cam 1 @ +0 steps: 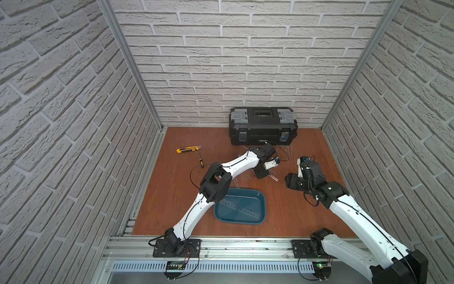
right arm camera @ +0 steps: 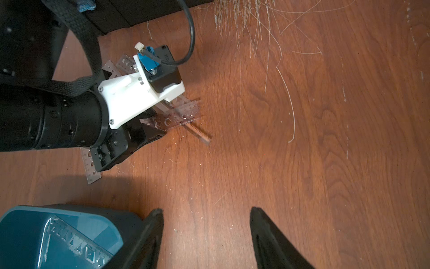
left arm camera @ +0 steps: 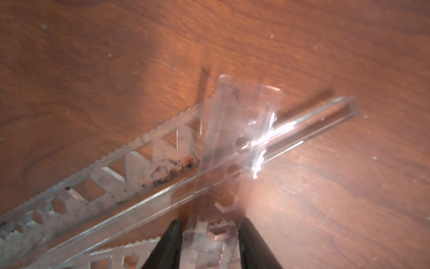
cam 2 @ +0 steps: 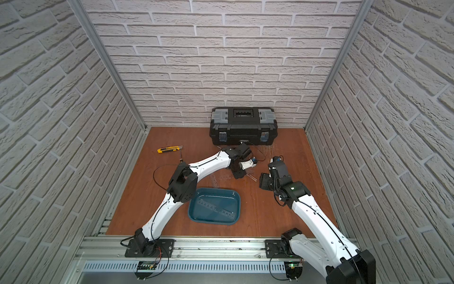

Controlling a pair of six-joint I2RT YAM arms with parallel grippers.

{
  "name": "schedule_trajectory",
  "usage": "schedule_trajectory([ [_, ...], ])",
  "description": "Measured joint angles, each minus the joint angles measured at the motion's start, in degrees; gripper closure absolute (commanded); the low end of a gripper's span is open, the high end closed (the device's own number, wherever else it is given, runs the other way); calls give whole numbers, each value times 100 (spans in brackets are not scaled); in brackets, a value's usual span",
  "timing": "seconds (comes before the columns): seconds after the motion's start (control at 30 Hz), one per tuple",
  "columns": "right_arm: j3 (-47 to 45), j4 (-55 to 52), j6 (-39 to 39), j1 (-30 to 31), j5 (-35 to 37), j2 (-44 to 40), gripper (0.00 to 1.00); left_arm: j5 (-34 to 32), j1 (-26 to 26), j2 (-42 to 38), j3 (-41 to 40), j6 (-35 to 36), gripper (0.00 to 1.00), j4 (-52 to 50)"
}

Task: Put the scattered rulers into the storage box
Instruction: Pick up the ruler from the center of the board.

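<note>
Several clear rulers lie crossed in a pile [left arm camera: 116, 181] on the wooden table in front of the toolbox, also seen in the right wrist view [right arm camera: 183, 116]. My left gripper [left arm camera: 210, 223] reaches down onto this pile [cam 1: 261, 175] [cam 2: 238, 175]. Its two black fingers press against both long edges of the top ruler [left arm camera: 214, 130], the one with hexagon holes. The teal storage box [cam 1: 262, 196] [cam 2: 235, 194] [right arm camera: 23, 221] sits nearer the front with one ruler [cam 1: 240, 209] [right arm camera: 76, 242] lying inside. My right gripper [right arm camera: 206, 212] [cam 1: 288, 180] hovers open over bare wood to the right of the pile, holding nothing.
A black toolbox [cam 1: 262, 125] stands against the back wall. A yellow-black utility knife [cam 1: 188, 149] and a small screwdriver [cam 1: 201, 161] lie at the back left. Brick-patterned walls close in three sides. The left arm's elbow [cam 1: 215, 184] overhangs the box's left corner.
</note>
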Motion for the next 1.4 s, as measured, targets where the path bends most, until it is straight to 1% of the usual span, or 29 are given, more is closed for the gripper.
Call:
schedule_trajectory([
  [0.5, -15, -4, 4, -2, 7, -35, 36, -170, 0, -11, -37, -24, 66, 166],
  [0.97, -125, -11, 13, -2, 37, -94, 36, -352, 0, -101, -98, -22, 67, 140],
  [1.4, -205, -13, 15, -2, 50, -118, 36, -369, 0, -496, -101, -4, 67, 94],
])
